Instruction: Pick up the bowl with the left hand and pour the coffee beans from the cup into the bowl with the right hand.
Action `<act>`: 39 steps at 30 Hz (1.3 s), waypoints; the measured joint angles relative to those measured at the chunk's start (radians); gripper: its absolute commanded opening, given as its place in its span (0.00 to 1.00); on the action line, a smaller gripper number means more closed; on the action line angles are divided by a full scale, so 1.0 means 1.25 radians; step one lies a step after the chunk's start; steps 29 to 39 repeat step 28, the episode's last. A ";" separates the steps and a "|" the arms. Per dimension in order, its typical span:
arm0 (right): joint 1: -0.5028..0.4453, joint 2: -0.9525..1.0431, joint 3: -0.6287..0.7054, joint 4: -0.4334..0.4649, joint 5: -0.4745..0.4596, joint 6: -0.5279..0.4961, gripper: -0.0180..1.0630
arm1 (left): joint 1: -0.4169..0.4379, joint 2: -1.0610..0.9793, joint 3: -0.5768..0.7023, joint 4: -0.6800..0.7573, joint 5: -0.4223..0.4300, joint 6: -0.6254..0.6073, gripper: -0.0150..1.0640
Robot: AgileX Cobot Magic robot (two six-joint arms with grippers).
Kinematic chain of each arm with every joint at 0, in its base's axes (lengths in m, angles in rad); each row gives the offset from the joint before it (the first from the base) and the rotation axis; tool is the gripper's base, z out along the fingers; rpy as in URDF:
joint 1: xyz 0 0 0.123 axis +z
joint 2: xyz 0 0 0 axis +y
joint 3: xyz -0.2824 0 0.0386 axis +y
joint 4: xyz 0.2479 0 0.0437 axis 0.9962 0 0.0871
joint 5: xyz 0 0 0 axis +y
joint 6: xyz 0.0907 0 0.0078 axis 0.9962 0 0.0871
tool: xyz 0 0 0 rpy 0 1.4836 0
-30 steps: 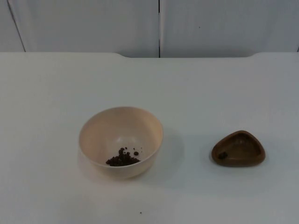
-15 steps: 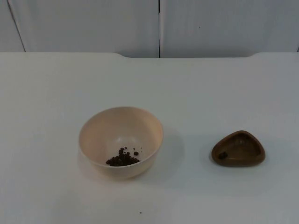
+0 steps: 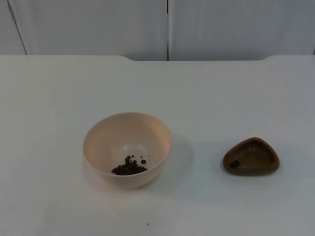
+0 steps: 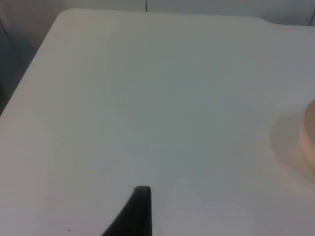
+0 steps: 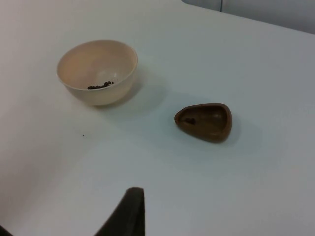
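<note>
A cream bowl (image 3: 114, 133) stands on the white table, left of centre, with a small heap of coffee beans (image 3: 129, 167) in its bottom. To its right lies a brown, rounded-triangle wooden cup (image 3: 251, 157) holding a dark bean or two (image 3: 235, 163). Nothing touches either one. My right gripper (image 5: 129, 211) hovers well back from the cup (image 5: 204, 121) and the bowl (image 5: 97, 72), over bare table. My left gripper (image 4: 139, 211) hangs over the table's left part, far from the bowl's rim (image 4: 309, 135).
One stray bean (image 3: 147, 224) lies on the table in front of the bowl, also seen as a speck (image 5: 82, 135). The grey partition wall (image 3: 167, 27) closes the far edge. The table's left edge (image 4: 29, 73) is near the left arm.
</note>
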 measured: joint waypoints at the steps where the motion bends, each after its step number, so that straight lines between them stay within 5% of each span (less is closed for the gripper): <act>1: 0.000 0.000 0.000 0.000 0.000 0.000 0.99 | 0.000 0.000 0.000 0.000 0.000 0.000 0.99; 7: -0.043 0.000 0.000 0.000 0.000 0.000 0.99 | 0.000 0.000 0.000 0.000 0.000 0.000 0.99; 12: -0.175 0.000 0.000 0.000 0.000 0.000 0.99 | 0.000 0.000 0.000 0.000 0.000 0.000 0.99; 22: -0.322 0.000 0.000 0.000 0.000 0.000 0.99 | 0.000 0.000 0.000 0.000 0.000 0.000 0.99; 39: -0.367 0.000 0.000 0.000 0.000 0.000 0.99 | 0.000 0.000 0.000 0.000 0.000 0.000 0.99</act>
